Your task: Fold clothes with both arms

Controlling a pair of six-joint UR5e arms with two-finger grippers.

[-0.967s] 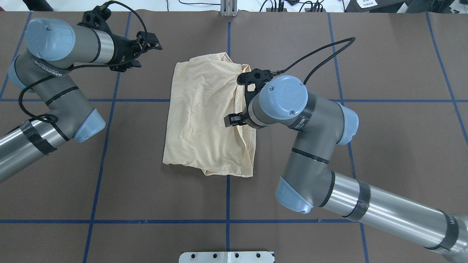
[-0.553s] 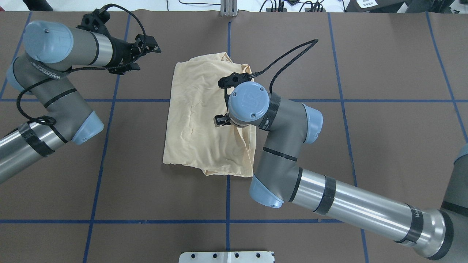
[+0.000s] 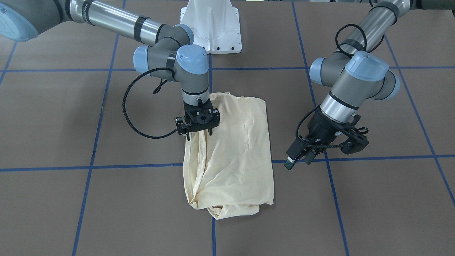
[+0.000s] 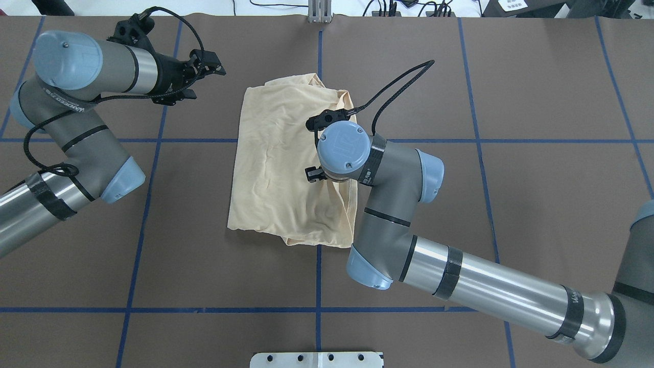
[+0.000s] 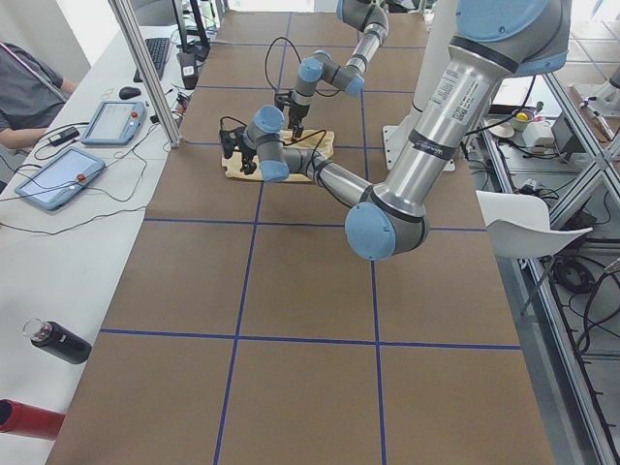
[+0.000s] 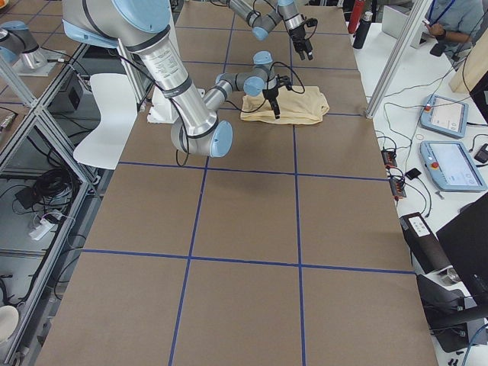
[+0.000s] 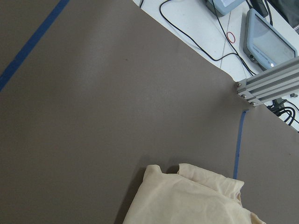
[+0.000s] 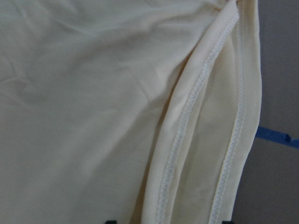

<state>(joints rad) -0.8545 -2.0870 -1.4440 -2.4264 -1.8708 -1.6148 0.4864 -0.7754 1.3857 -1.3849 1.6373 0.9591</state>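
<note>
Plain cream T-shirt [image 4: 286, 168] with paler stitched hems; brown counter [image 4: 536, 204] ruled by a blue grid; left arm [image 4: 92, 148] and right arm [image 4: 485, 289] grey and silver, capped light blue, banded black; left claw [image 4: 207, 81] and right claw [image 3: 199, 135] black; pedestal [image 3: 212, 28] white.

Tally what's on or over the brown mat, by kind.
Cream shirt: 1
Robot arms: 2 (left arm, right arm)
White pedestal base: 1
Total: 4

Brown matte table [image 4: 204, 266], blue tape grid lines [image 4: 204, 309]. Folded cream thin-fabric shirt [image 4: 276, 168] lies near centre, covering one grid crossing. White metal pedestal base [image 3: 213, 32] at the robot-side edge.
</note>
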